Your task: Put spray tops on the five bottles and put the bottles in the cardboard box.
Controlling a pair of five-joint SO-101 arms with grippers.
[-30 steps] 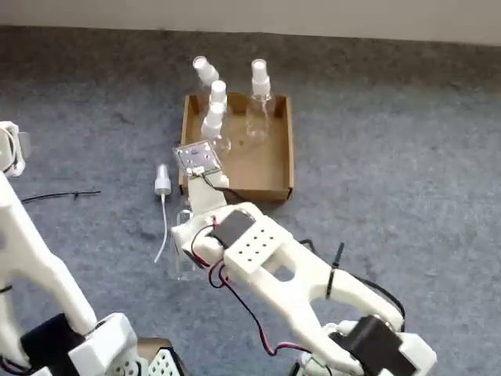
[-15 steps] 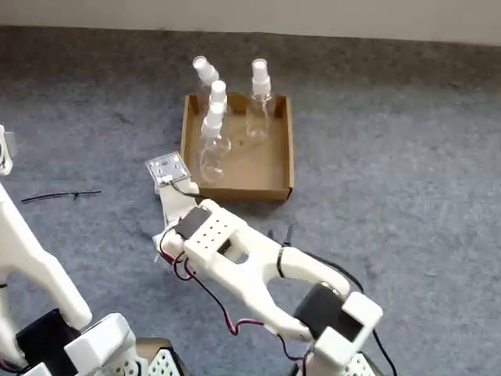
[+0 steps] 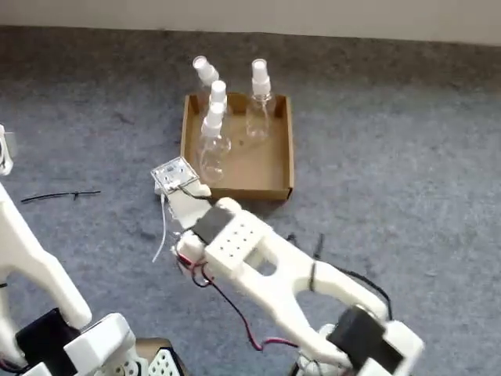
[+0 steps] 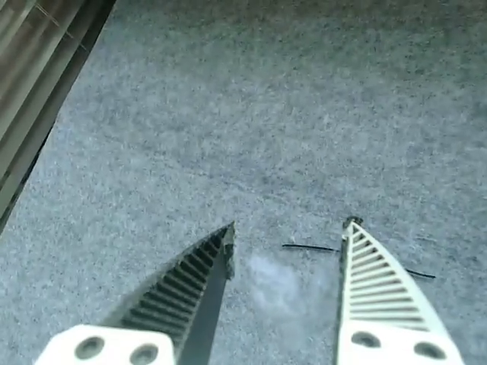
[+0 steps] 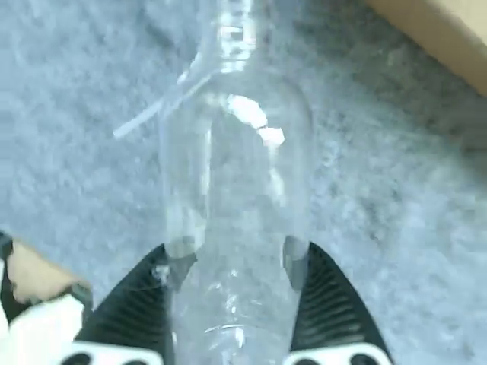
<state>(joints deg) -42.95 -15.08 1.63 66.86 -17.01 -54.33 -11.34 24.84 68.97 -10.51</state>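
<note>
Grey carpet covers the worktop, with a pale wall strip along the far edge. In the high view the cardboard box sits towards 12 o'clock from the middle, open side up. Four bottles with spray tops on stand at it. Three are inside its walls, and one leans at the far-left corner, where I cannot tell if it is in the box or just behind it.

My right arm comes in from 5 o'clock and ends just short of the box's near-left corner. My right end effector is closed around a clear bottle. Its dark fingers press on both sides of the body, and the open, uncapped neck points away from my wrist. A loose spray top's thin tube lies on the carpet beside this bottle and crosses near its neck.

My left arm rises at 8 o'clock. My left end effector is part open and holds nothing above bare carpet. A black cable tie lies just past its tips, at 9 o'clock in the high view.
</note>
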